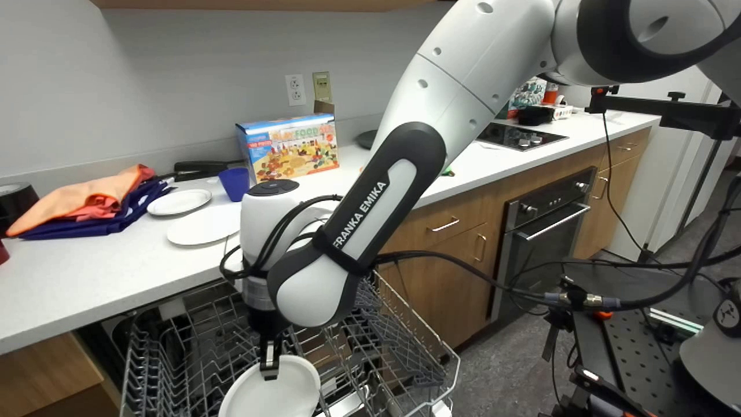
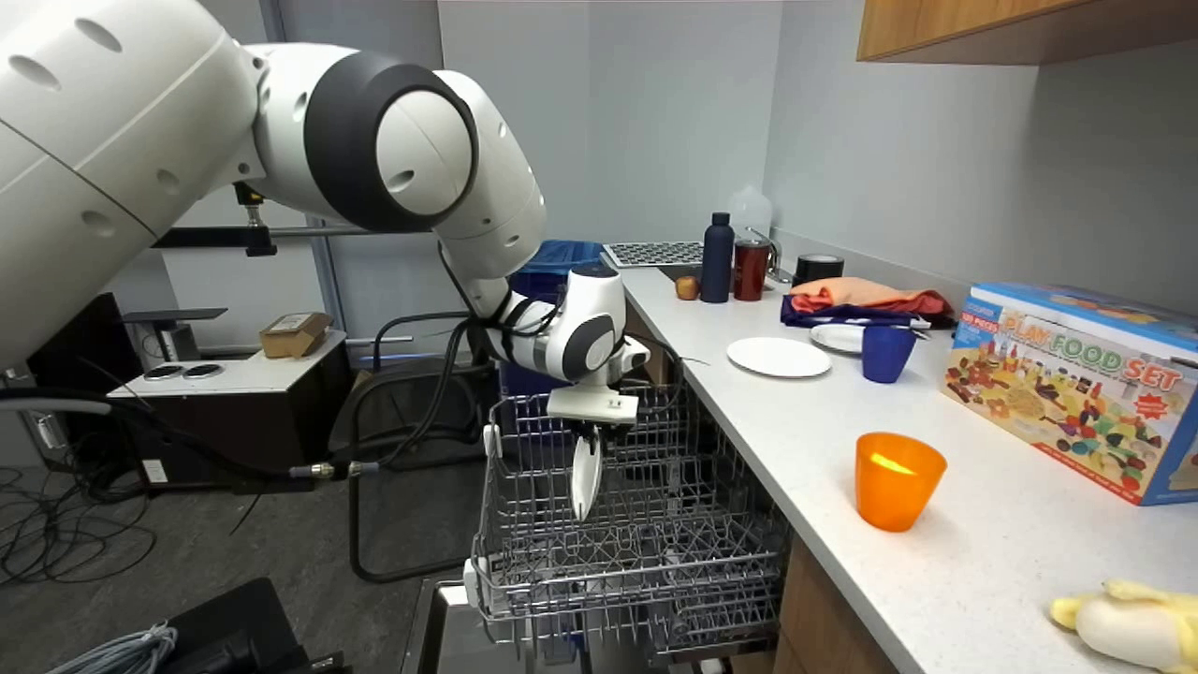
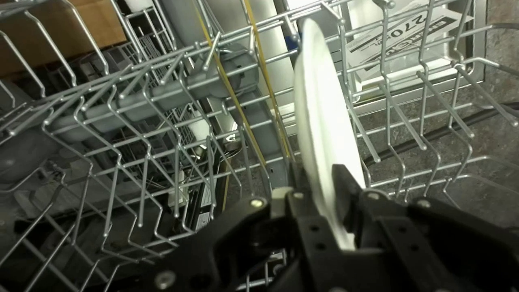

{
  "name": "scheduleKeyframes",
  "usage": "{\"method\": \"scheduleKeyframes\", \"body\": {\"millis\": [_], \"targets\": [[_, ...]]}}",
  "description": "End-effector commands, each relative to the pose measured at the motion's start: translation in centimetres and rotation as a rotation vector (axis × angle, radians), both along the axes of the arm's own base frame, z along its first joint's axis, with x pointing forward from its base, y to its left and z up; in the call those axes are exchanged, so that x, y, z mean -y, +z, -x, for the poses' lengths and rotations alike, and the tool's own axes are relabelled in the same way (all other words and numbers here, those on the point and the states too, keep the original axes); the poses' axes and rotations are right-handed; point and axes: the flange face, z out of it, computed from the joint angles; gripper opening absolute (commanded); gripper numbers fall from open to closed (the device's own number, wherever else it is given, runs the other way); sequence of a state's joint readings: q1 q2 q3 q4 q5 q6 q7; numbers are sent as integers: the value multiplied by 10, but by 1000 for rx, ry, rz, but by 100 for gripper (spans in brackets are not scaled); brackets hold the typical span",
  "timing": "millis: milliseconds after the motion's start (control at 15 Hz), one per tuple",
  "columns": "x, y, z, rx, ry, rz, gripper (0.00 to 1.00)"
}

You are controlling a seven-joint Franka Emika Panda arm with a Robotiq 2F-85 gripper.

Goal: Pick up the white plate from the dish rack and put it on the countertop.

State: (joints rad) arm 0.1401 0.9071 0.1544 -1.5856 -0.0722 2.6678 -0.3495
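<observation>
The white plate stands on edge in the dish rack area, in both exterior views (image 1: 281,389) (image 2: 586,479); the wrist view shows it nearly edge-on (image 3: 322,109). My gripper (image 1: 270,370) points down and has its fingers on either side of the plate's upper rim. In the wrist view the gripper (image 3: 317,172) is still closing around the plate, not yet shut on it. The dish rack (image 2: 636,573) is pulled out below, its tines around the plate; whether the lower rim touches the wires is unclear. The white countertop (image 1: 133,260) runs beside the rack, also in an exterior view (image 2: 777,435).
Two other white plates (image 1: 205,226) (image 1: 179,202) lie on the countertop. A blue cup (image 2: 885,353), an orange cup (image 2: 898,482), a food-set box (image 2: 1076,393) and folded cloths (image 1: 95,202) stand along it. The counter's front edge lies beside the rack.
</observation>
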Motion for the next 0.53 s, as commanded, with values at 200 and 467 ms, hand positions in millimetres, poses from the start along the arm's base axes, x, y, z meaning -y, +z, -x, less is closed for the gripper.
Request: {"method": "scheduleKeyframes", "body": {"millis": [200,467], "targets": [[12,30,-10,4,-1,6,0],[22,63,-16,47,-9,-1,2]]}}
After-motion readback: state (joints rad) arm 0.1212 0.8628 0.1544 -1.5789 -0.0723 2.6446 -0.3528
